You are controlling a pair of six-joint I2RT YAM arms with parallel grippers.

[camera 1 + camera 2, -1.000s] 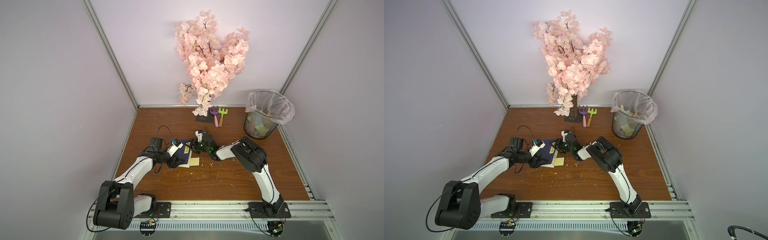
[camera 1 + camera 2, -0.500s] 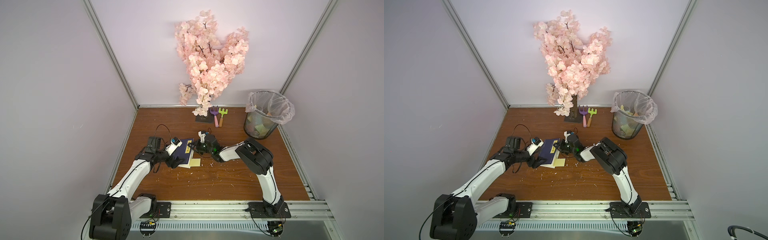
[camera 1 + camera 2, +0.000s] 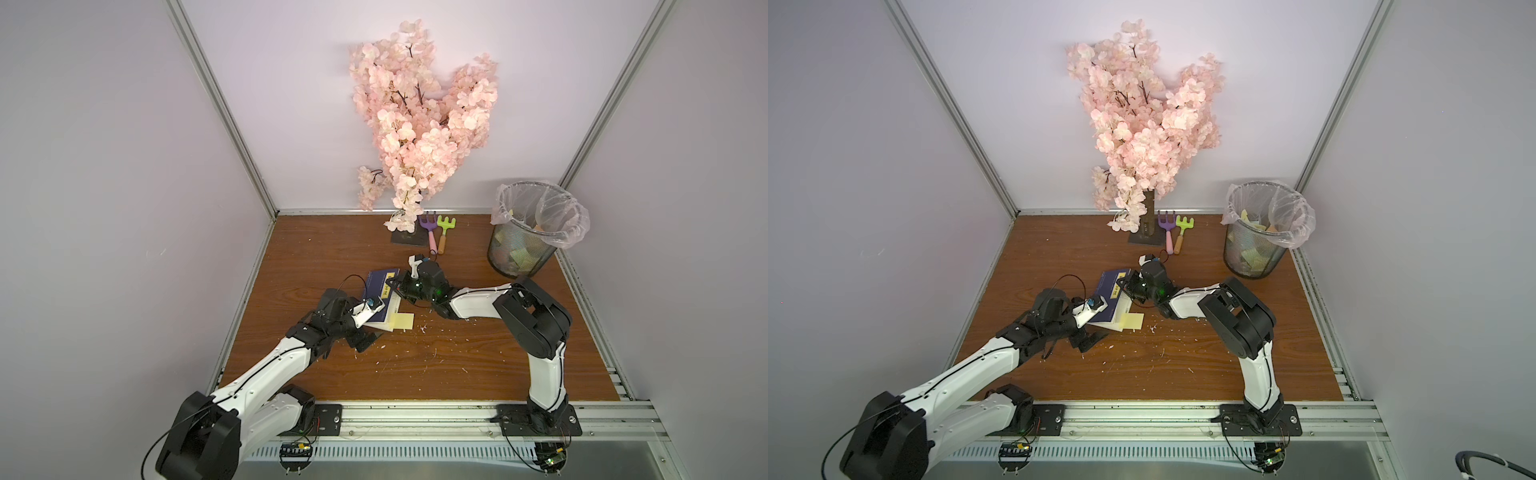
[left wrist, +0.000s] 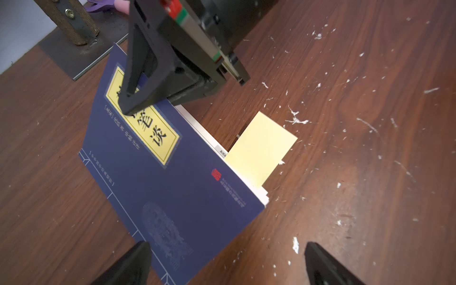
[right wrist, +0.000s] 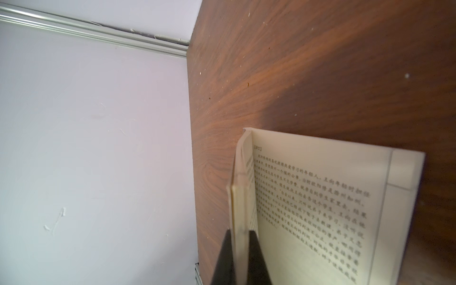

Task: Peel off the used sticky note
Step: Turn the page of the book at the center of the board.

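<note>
Scuffed wood-grain tabletop [image 3: 415, 365], flecked with white crumbs. Below centre in both top views, a pale-yellow rectangular sticky note [image 3: 404, 321] juts from the page edge of a matte blue book [image 4: 172, 177]. Right gripper [image 5: 240, 233] pinches its lifted cover sheaf; left gripper [image 4: 225, 246] has fingers wide apart.

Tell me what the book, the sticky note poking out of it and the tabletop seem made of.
Book: paper pages under a dark blue card cover, matte; white page edges show.
Sticky note: thin pale yellow paper, matte, with crisp straight edges.
Tabletop: wood or wood-look laminate, brown grain with a slight sheen; which of the two, I cannot tell.
</note>
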